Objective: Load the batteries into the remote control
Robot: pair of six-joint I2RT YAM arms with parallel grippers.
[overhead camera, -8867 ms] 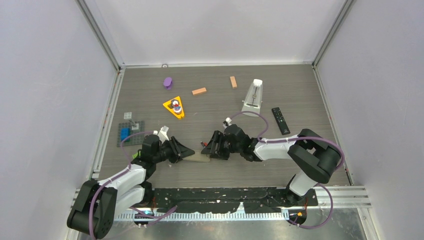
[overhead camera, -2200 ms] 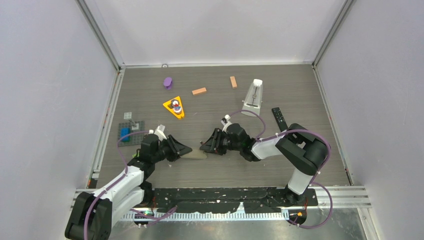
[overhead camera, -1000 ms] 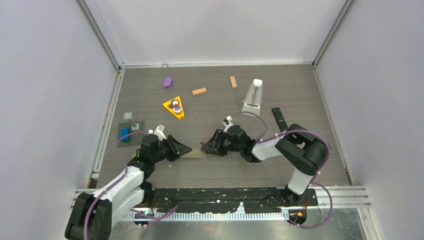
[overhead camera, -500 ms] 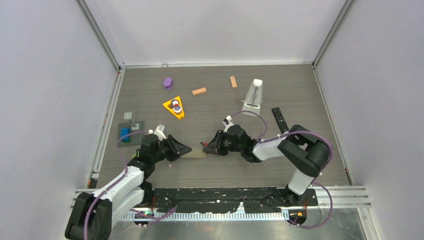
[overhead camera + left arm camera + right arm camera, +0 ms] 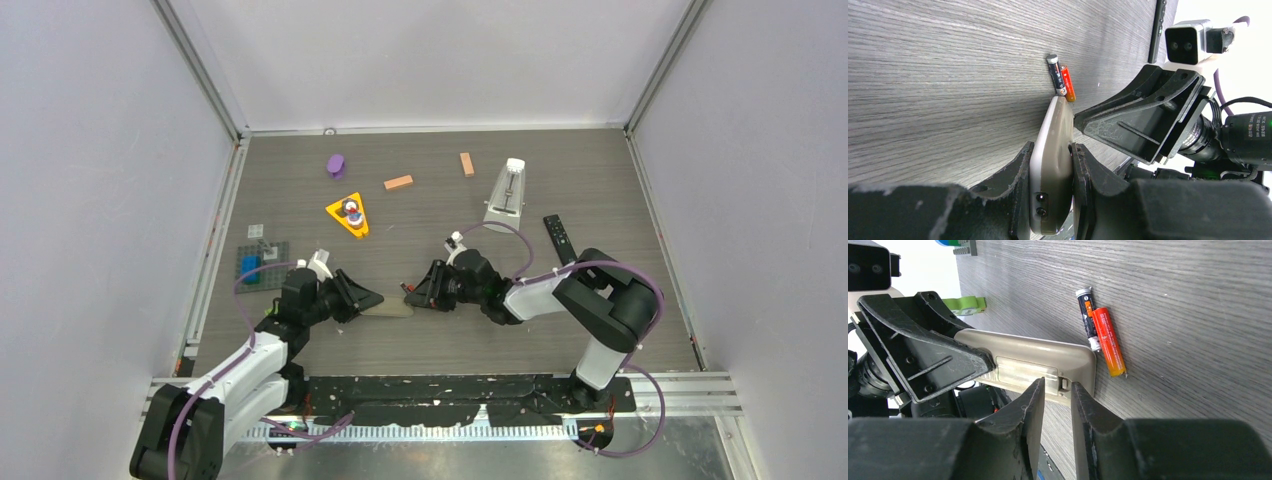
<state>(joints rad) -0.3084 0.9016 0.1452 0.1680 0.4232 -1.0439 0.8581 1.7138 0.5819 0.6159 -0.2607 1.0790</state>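
My left gripper [image 5: 1052, 150] is shut on a beige remote control [image 5: 1050, 165], holding it on its long edge on the table. Its battery cover [image 5: 1025, 372] faces my right gripper [image 5: 1057, 385]. That gripper's jaws stand a narrow gap apart at the cover's latch end, with nothing between them. Two batteries lie side by side on the table just past the remote's tip: a black one [image 5: 1087, 317] and an orange one [image 5: 1109, 341]. From above, the remote [image 5: 392, 310] lies between the left gripper [image 5: 365, 300] and the right gripper [image 5: 415, 295].
A black remote [image 5: 560, 240] and a white metronome [image 5: 507, 195] stand at the right. Two orange-brown blocks [image 5: 398, 182] and a purple piece [image 5: 336, 164] lie at the back. A yellow triangular tray [image 5: 350, 215] and a grey brick plate [image 5: 262, 266] sit to the left.
The right gripper's jaws have narrowed a lot at the remote's end. The left gripper, the remote and the batteries have stayed where they were.
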